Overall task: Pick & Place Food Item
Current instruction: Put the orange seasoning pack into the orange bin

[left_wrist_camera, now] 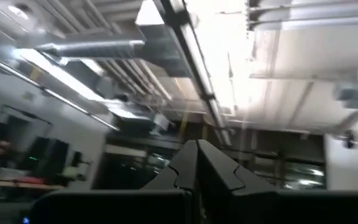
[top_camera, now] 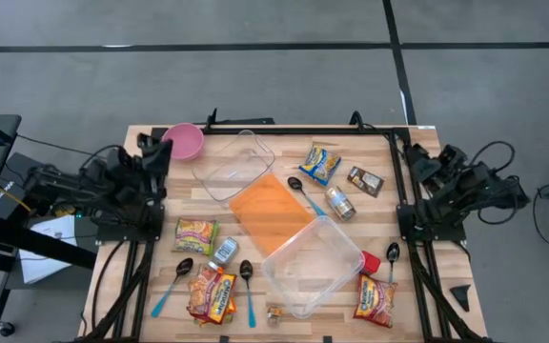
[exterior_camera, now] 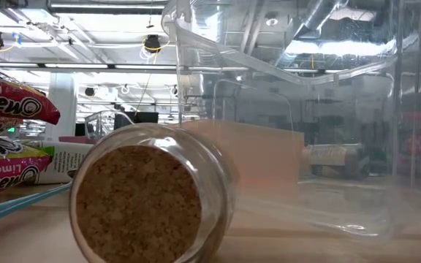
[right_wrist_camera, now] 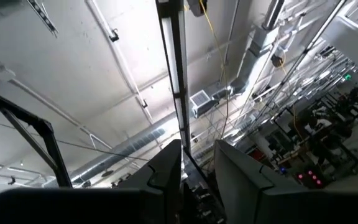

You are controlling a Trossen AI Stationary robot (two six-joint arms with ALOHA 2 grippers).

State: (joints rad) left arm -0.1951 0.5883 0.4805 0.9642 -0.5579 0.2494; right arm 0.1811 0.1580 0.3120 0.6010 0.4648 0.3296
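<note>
I see both arms folded back off the orange mat (top_camera: 267, 211): the left gripper (left_wrist_camera: 196, 163) left of it, fingers pressed together, the right gripper (right_wrist_camera: 197, 163) right of it, fingers slightly parted on nothing. 1 ramen packet (top_camera: 194, 234) lies just left of the mat.

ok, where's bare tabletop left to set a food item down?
Bare wood along the far edge right of the tilted clear container, and the right strip past the brown packet. Crowded: near-left corner, around the noodle packets and blue-handled spoons.
</note>
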